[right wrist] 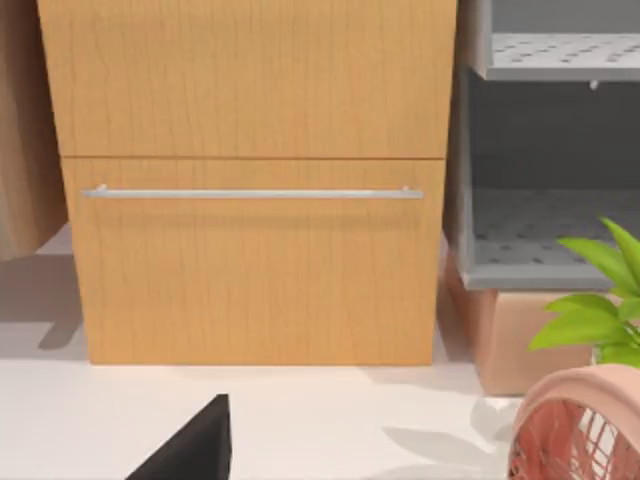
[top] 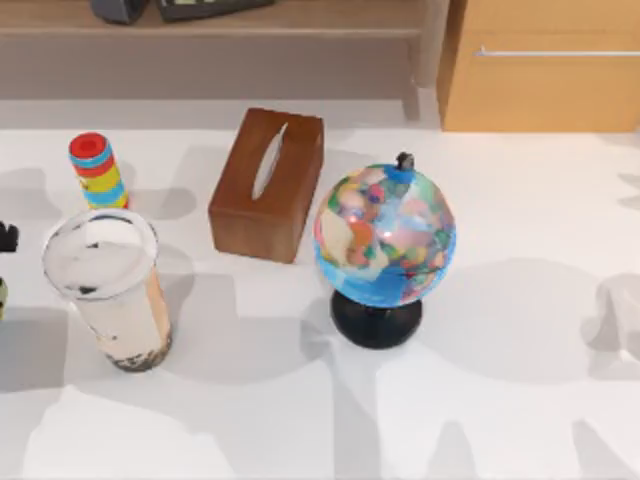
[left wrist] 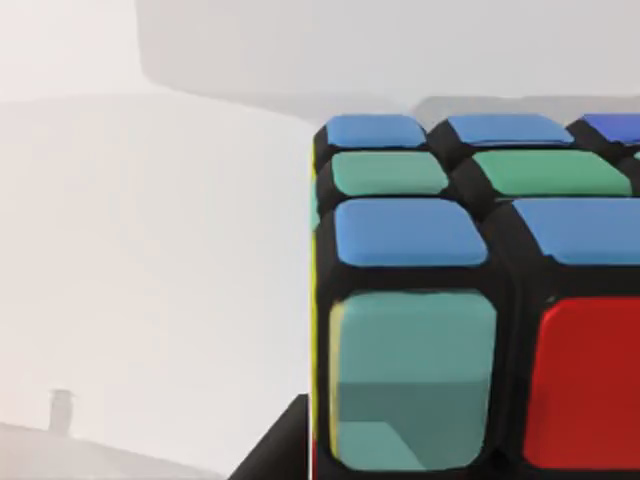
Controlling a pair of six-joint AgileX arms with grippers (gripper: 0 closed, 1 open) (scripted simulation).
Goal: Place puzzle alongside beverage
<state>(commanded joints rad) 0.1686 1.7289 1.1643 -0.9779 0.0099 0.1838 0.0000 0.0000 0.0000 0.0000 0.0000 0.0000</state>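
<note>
- Filling the near part of the left wrist view, the puzzle [left wrist: 470, 300] is showing a black body with rounded square stickers: blue, green, pale teal and red, plus a thin yellow strip on its side face.
- The puzzle is sitting right up against the left gripper [left wrist: 275, 450], which is appearing as a dark wedge touching the cube's lower edge. Cannot tell whether this claw is spread or pinching the cube, or whether the cube is resting on the table.
- The puzzle's right side is running off the frame, so its full shape is cut off.
- The beverage [top: 115, 290] is standing upright at the left of the table [top: 500, 400]: a clear cup holding beige milk tea, with dark pearls sitting at the bottom and a white round seal on top.
- A brown tissue box [top: 268, 185] is lying behind the middle of the table, with white tissue showing in its slot.
- A striped cylinder toy [top: 97, 170] is standing just behind the beverage, and a globe [top: 385, 235] on a black base is standing near the tissue box.
- A small dark bit and a pale sliver are poking in at the top view's left edge, too cut off to make out.
- The right gripper [right wrist: 190, 445] is showing as a dark wedge facing a wooden drawer cabinet [right wrist: 250, 200], a pink fan [right wrist: 580, 430] and a green plant [right wrist: 600, 310]. Cannot tell its claw state.
</note>
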